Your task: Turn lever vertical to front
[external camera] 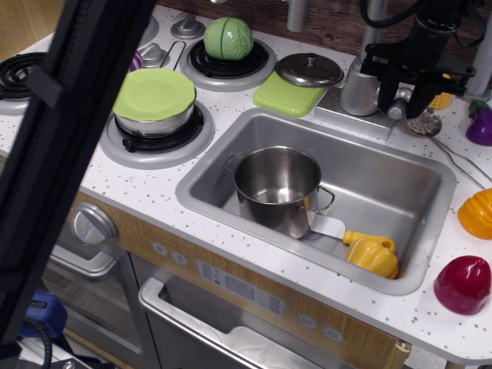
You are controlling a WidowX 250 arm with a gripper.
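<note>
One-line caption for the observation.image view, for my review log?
Black gripper straddles the lever beside the faucet base, above a sink holding a steel pot.

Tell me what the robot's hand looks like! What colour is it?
The gripper is black, with two chunky fingers hanging from a wide black crossbar. Above it rises a dark, rounded arm part, and black cables curl beside it at the top of the picture. I can't see any writing or stickers on it.

White speckled counter [146, 181]: red pepper [462, 284], eggplant [481, 125], green mat [288, 94].
</note>
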